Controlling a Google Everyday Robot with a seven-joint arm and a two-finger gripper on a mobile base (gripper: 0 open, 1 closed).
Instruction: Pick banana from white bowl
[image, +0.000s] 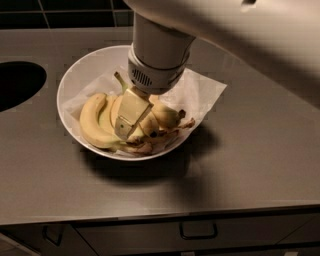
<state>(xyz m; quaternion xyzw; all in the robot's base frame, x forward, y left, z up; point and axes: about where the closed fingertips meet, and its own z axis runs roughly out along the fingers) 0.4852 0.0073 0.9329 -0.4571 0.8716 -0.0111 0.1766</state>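
Note:
The white bowl (75, 75), lined with crinkled white paper, sits on the grey counter left of centre. Inside it, a bunch of curved yellow bananas (92, 122) lies at the left. The banana (116, 106) lies just right of the bunch, and its green-tinged stem pokes up toward the bowl's back. My gripper (132, 131) reaches straight down into the bowl from the white arm, held open above the bananas at the middle. It covers most of the banana's body. Another yellow fruit (165, 116) with brown bits lies to the gripper's right.
A dark round opening (17, 85) is cut into the counter at the far left. The counter's front edge runs along the bottom, with drawer handles (198, 234) below it. My arm's thick white link crosses the upper right of the view.

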